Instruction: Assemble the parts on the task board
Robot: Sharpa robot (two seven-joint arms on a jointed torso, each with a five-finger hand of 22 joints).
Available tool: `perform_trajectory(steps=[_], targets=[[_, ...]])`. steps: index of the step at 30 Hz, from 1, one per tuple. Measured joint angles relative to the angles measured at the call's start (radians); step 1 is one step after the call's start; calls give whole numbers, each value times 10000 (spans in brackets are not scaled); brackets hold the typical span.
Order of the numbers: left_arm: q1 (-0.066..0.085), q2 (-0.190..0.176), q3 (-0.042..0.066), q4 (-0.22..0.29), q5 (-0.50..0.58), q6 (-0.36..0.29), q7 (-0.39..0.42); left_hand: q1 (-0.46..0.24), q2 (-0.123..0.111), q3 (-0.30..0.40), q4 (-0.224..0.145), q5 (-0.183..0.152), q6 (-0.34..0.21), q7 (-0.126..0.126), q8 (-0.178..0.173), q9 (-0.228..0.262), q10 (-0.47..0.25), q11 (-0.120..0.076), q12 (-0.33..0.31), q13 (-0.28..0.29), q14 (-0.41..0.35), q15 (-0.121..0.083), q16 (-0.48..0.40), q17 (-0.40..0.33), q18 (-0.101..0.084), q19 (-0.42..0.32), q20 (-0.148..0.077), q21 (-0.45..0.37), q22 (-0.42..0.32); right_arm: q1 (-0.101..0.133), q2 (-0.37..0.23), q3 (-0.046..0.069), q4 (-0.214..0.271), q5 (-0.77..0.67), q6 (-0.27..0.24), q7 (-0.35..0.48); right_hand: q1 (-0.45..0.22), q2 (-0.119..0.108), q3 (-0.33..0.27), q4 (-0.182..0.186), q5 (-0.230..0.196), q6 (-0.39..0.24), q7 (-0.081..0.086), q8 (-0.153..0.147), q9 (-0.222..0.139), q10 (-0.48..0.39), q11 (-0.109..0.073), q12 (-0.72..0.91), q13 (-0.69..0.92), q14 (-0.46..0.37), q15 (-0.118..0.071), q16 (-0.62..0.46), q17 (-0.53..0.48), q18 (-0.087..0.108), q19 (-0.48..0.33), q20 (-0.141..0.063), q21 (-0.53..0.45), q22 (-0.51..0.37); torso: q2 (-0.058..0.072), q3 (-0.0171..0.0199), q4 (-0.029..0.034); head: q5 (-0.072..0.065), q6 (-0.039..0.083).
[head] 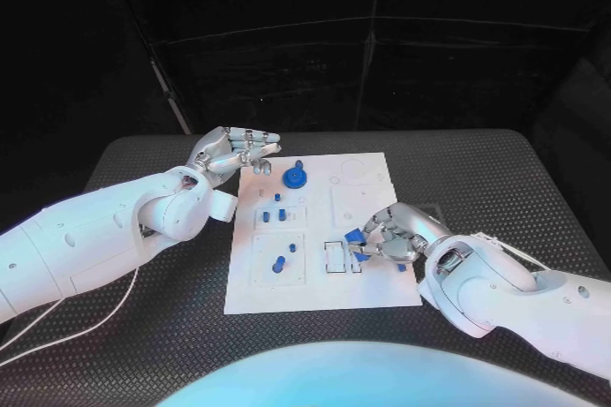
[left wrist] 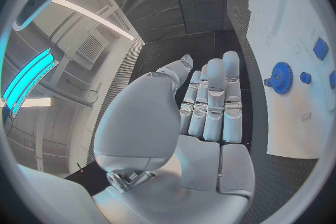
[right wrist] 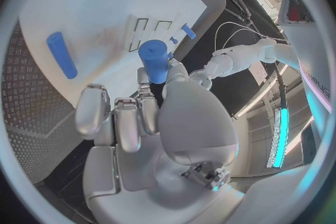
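My right hand (head: 388, 235) pinches a short blue peg (right wrist: 154, 61) at a tilt in its fingertips, low over the near right part of the task board (head: 369, 288), beside the two narrow slots (head: 335, 257); I judge it is about to seat this peg. A longer blue rod (right wrist: 61, 55) lies loose on the board nearby. My left hand (head: 236, 149) hangs past the board's far left corner, fingers straight and together, holding nothing. The blue gear (head: 296, 176) and several small blue pieces (head: 280, 216) already sit on the board, so work looks partway done.
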Motion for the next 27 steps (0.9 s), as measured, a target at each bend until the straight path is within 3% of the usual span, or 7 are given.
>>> perform_trajectory(steps=[4,12,13,19,27], targets=[[-1,1,0,3,0,2,0,0,0,0,0,0,0,0,0,0,0,0,0,0,0,0,0,0,0,0,0,0,0,1,230,0,-148,150,6,-15,-34,35,-125,124,-3,0,0,5,0,36,36,0,-1,0,0,0,0,1,0,0,0,15,10,-4,11,21,12],[-2,9,-1,9,0,5,0,0,0,0,0,0,0,0,0,0,0,0,0,-1,0,0,0,0,0,0,0,0,1,1,715,-1,-453,310,353,-218,-613,462,-467,214,-294,36,34,91,21,71,0,0,-1,-34,-38,0,0,1,0,0,0,48,19,-5,13,56,22],[-2,9,-1,11,0,5,0,0,0,0,0,0,0,0,0,0,0,0,0,-1,0,0,0,0,0,0,0,0,1,1,743,-1,-475,318,414,-247,-765,486,-520,214,-331,37,32,125,339,72,0,0,-1,-1,-71,0,0,1,2,-2,38,60,21,-5,14,61,13],[-2,11,-1,8,0,7,-2,0,0,0,0,0,0,0,0,0,0,0,0,-1,0,0,0,0,0,0,0,0,1,2,862,-2,-622,327,784,-401,-1093,449,-729,200,-606,305,-165,198,592,108,-36,0,-1,0,-71,0,-1,2,37,-37,40,74,23,-2,12,92,-8],[-2,13,-1,8,0,10,-4,0,0,0,0,0,0,0,0,0,0,0,0,-1,0,0,0,0,0,0,0,0,2,4,949,-1,-737,284,1248,-538,-1206,461,-858,193,-788,386,-228,260,693,107,-37,-51,-2,-37,-107,0,7,2,36,-37,40,86,21,-2,5,105,-31]])
